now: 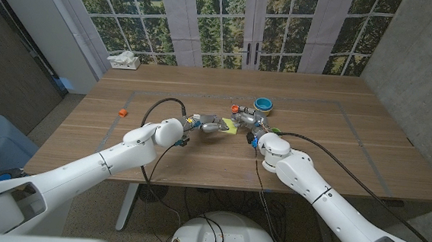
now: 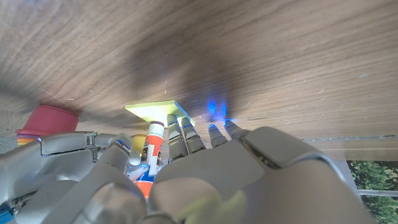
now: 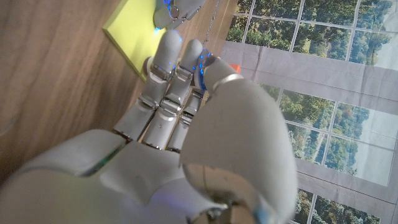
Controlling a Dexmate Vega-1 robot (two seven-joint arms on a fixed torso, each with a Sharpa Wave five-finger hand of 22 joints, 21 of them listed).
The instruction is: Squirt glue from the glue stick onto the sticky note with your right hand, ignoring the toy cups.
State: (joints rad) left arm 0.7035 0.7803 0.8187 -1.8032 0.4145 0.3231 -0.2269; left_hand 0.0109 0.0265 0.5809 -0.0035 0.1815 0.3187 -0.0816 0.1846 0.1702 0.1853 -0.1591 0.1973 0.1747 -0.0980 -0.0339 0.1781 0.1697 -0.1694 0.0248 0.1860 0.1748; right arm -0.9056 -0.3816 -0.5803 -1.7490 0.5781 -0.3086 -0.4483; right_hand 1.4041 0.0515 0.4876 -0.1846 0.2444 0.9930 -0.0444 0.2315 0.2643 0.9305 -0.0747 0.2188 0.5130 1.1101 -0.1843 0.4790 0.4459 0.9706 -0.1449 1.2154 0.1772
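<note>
Glue stick [image 2: 153, 148] label — print blurred, nothing readable.

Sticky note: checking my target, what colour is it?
Yellow-green; the sticky note shows best in the right wrist view.

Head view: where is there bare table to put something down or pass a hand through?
Bare wood lies along the far edge between the tissue box and the blue cup, and over the right half of the table. The centre is crowded: left hand, sticky note, right hand, toy cups.
</note>
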